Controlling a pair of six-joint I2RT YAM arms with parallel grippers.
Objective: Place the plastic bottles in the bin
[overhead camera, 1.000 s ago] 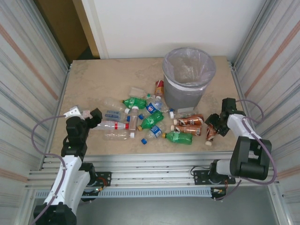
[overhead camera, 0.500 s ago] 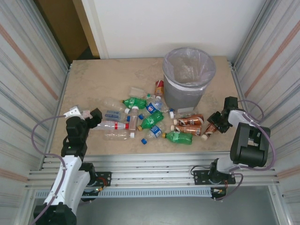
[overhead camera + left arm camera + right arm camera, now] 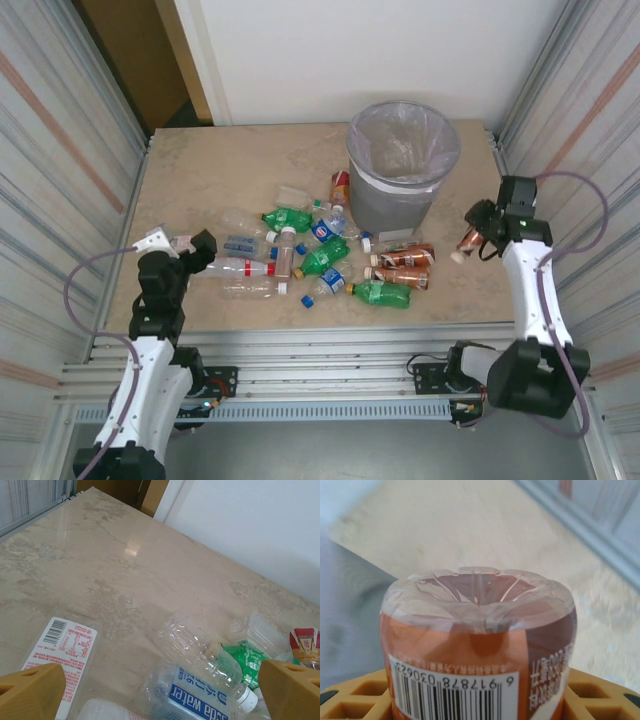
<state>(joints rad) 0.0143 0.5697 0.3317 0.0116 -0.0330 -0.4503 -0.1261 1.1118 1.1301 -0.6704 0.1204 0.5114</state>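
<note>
Brown-labelled clear plastic bottle, clamped between the closed-in fingers of the right gripper, is held above the beige stone-patterned tabletop, just right of the round grey bin with a clear bag liner. The bin mouth lies left of and beyond the fingers, so the coming carry would likely run leftward over the rim. In the right wrist view the bottle's long axis points away from the lens, dimpled base foremost, with yellow pads on either side; its cap end is cut off. The left gripper, jaws wide apart and holding nothing, hovers over the left end of the remaining plastic bottles heaped before the bin, to which the right arm is nearer. The bin's contents are hard to make out through the liner.
</note>
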